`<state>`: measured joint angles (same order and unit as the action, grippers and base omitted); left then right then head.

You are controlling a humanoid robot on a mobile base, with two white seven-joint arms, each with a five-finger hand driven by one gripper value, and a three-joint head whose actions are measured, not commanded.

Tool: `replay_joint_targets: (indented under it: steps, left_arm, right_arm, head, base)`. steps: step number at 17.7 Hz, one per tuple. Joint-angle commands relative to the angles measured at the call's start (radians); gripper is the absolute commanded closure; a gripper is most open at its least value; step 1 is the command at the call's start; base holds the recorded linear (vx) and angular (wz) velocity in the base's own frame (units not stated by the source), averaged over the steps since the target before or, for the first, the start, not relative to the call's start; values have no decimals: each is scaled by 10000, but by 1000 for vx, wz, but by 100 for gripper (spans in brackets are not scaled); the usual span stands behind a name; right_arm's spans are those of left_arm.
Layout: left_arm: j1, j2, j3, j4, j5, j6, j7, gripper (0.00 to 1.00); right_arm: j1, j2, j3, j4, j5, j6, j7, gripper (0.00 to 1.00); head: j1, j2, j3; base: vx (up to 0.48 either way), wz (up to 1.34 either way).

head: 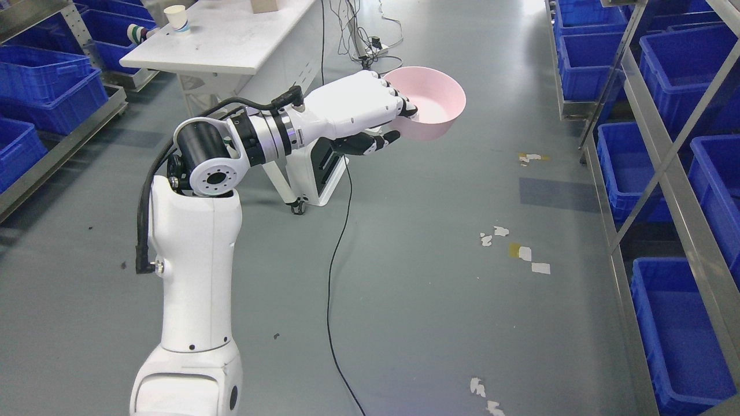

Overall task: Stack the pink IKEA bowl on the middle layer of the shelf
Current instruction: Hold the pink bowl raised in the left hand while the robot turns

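White desk upper left, paper cup on it. My left robot hand mid-frame, fingers clamped over near rim of pink bowl, bowl held upright in air above grey floor. Shelf with blue bins far right, well apart from bowl.

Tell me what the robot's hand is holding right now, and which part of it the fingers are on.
The left hand holds the pink bowl by its near rim, fingers over the edge, thumb under.

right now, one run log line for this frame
left hand: shut on pink bowl | bowl: held in air over floor, upright | shelf: to the right, not reached | right hand: not in view
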<state>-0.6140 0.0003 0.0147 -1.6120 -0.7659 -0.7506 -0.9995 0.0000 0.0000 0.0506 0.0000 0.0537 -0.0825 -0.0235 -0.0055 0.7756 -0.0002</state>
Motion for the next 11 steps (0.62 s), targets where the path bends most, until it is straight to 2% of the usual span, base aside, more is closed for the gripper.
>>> replay_joint_targets:
  steps: [1,11]
  left_arm:
    - [5,171,221,-17,5,5,9,98]
    - [5,171,221,-2,5,20,9,99]
  right_arm:
    - [230,-175,0,-175,0,-3,-26,0]
    - [230,-175,0,-175,0,-3,-26,0]
  head:
    - [0,0,0]
    - [0,0,0]
  base:
    - [350,-228]
    - [334,-216]
